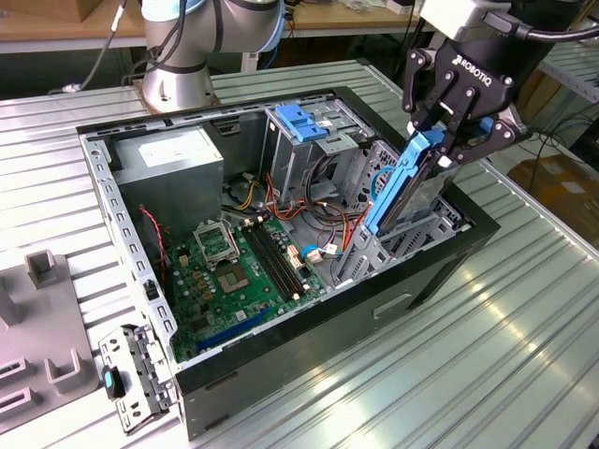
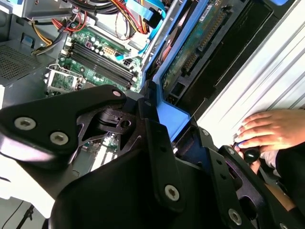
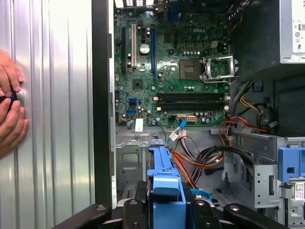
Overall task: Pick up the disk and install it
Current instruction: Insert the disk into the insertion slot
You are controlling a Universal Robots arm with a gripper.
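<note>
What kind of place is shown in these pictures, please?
Probably a robotics lab or workshop for computer assembly: an open computer case lies on a ribbed metal table, a robot arm's base stands beside it, and the end effector grips the disk.

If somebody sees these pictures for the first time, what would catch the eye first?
The black tool grips the blue-railed disk, tilted over the open computer case at the exterior view's right. Then the green motherboard inside the case, and a person's hand over the ribbed table in the second wrist view.
</note>
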